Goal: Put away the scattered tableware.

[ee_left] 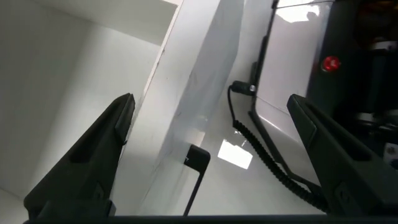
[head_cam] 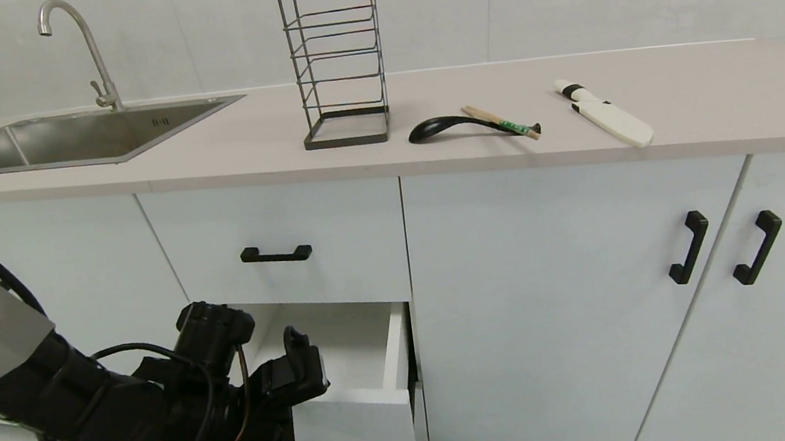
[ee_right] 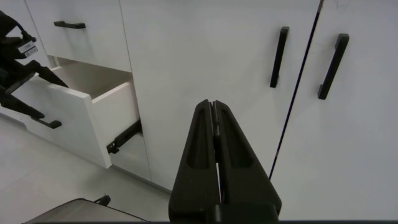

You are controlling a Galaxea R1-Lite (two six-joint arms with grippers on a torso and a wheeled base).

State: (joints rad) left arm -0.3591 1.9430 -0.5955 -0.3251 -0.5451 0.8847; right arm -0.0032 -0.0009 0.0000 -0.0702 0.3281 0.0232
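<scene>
On the counter lie a black spoon [head_cam: 441,127], a pair of wooden chopsticks [head_cam: 500,121] propped across its handle, and a white utensil with a black band [head_cam: 608,115]. Below, the lower drawer [head_cam: 356,412] stands pulled out, its white inside bare. My left gripper [head_cam: 307,411] is open at the drawer's front panel, one finger above its top edge and one below. In the left wrist view the open left gripper [ee_left: 211,102] straddles the panel beside the black drawer handle [ee_left: 198,163]. My right gripper [ee_right: 213,106] is shut on nothing, off the cabinet doors, with the drawer [ee_right: 93,106] to one side.
A tall wire rack [head_cam: 338,55] stands on the counter beside the spoon. A steel sink [head_cam: 53,138] with a faucet [head_cam: 87,41] is at the far left. A closed upper drawer [head_cam: 277,253] and two cabinet doors with black handles [head_cam: 688,248] face me.
</scene>
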